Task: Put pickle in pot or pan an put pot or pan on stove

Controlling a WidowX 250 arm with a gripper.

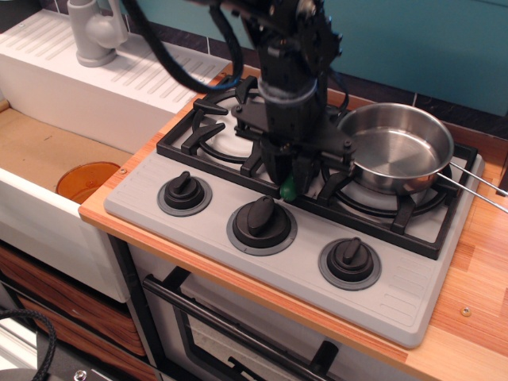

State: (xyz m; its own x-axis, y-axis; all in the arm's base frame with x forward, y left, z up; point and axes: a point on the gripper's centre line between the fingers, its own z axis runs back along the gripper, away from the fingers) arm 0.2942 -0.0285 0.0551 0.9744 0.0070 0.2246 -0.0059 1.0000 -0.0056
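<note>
My black gripper (292, 178) hangs over the front middle of the stove (238, 262), just left of the pan. It is shut on the green pickle (290, 190), whose lower end pokes out below the fingers and hangs upright above the grate. The shiny steel pan (394, 147) sits on the right burner, empty, its wire handle (476, 186) pointing right. The pickle is outside the pan, a little to its left and lower front.
Three dark knobs (262, 222) line the stove front. The left burner grate (214, 135) is partly behind my arm. A white sink unit with a grey faucet (95, 32) stands at the left, with an orange disc (87, 181) in the basin below.
</note>
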